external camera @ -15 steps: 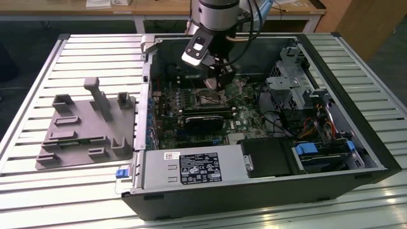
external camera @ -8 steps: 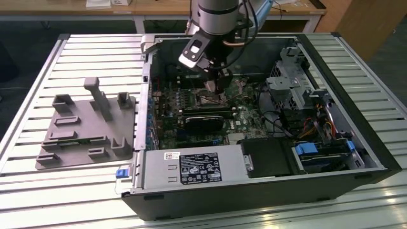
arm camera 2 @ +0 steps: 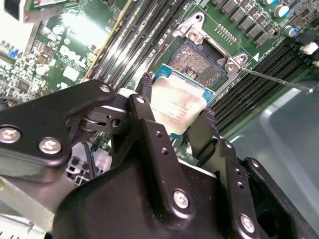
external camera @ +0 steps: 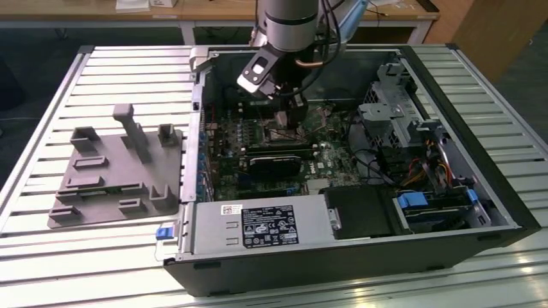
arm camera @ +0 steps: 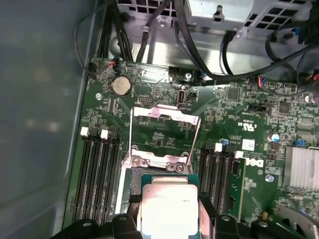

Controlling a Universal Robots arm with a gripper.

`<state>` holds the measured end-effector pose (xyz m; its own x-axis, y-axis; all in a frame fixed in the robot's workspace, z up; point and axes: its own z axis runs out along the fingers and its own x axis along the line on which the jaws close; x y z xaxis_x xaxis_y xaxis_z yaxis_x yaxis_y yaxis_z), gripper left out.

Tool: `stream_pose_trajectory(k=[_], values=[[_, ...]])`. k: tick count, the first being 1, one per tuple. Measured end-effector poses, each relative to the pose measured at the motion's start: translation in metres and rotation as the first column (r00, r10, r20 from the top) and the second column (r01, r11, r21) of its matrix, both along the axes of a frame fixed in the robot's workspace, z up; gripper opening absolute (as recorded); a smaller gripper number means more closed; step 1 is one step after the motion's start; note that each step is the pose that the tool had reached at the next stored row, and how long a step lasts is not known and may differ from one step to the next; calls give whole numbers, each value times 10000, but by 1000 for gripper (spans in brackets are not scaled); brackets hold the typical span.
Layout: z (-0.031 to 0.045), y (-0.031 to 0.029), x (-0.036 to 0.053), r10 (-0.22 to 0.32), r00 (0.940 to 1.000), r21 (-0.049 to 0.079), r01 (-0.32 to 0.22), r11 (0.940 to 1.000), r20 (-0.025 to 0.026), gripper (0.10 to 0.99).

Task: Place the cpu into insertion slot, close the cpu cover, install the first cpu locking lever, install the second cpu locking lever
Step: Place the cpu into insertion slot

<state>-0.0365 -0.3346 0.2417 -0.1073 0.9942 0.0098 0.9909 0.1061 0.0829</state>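
My gripper [external camera: 288, 119] hangs inside the open computer case, just above the motherboard. It is shut on the cpu [arm camera 2: 180, 105], a small square chip with a silver-grey top, pinched by its edges between the two black fingers [arm camera 2: 144, 83]. The cpu [arm camera: 168, 208] hovers tilted above the near edge of the insertion slot [arm camera 2: 197, 62], whose dark square centre lies bare. The cpu cover [arm camera: 167, 115], a thin silvery frame, is swung open beyond the slot. Thin wire locking levers [arm camera: 130, 137] stand released along its sides, and one lever [arm camera 2: 279, 79] juts out beside the slot.
Memory slots [arm camera: 97, 179] flank the socket on both sides. A black card [external camera: 276, 160], a power supply [external camera: 256, 224], a drive cage [external camera: 389, 109] and cables crowd the case. On the exterior view's left a grey fixture tray [external camera: 115, 170] lies on the slatted table.
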Motion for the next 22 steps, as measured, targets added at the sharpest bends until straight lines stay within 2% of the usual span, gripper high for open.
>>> stream_pose_trajectory(k=[3,5,7,10,15,22], values=[[-51,13,0,-5,10000,-16,5,10000,-41,537],[-76,18,-1,-5,10000,-44,5,10000,-86,537],[-93,21,-2,-9,9999,-135,8,9999,-127,537],[-124,21,-1,-49,9999,-179,47,9998,-140,537],[-169,22,-2,-768,9969,-177,765,9969,-141,537],[-242,68,-10,-805,9966,-179,802,9966,-148,537]])
